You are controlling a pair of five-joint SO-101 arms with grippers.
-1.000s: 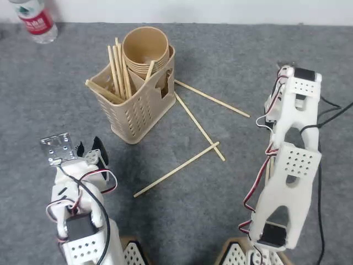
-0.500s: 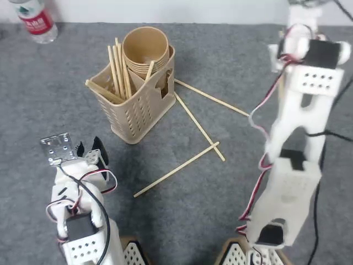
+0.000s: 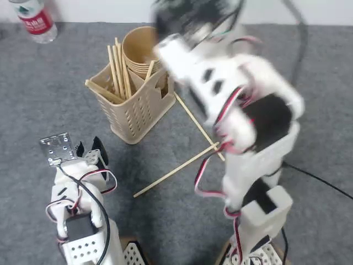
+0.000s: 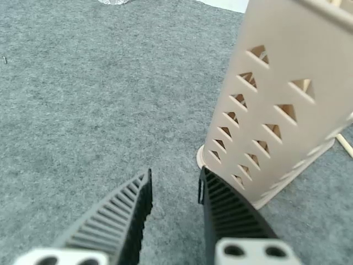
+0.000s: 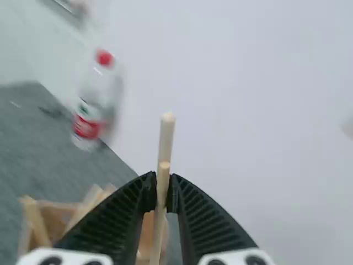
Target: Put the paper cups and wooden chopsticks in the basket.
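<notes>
- I see my right gripper [image 5: 160, 185] clamped on pale wooden chopsticks [image 5: 166, 130].
- My left gripper [image 4: 175, 178], fingers apart, sits lower left, near the beige perforated plastic basket [image 3: 138, 113].

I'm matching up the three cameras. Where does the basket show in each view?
High view: the basket stands left of centre, towards the far side of the table.
Left wrist view: its perforated wall rises just beyond the open left pincer.
Right wrist view: blurred tan shapes, probably the basket's top, lie beyond the right pincer, which grips a chopstick.
Shared landmark: the red-labelled bottle, also in the right wrist view.
</notes>
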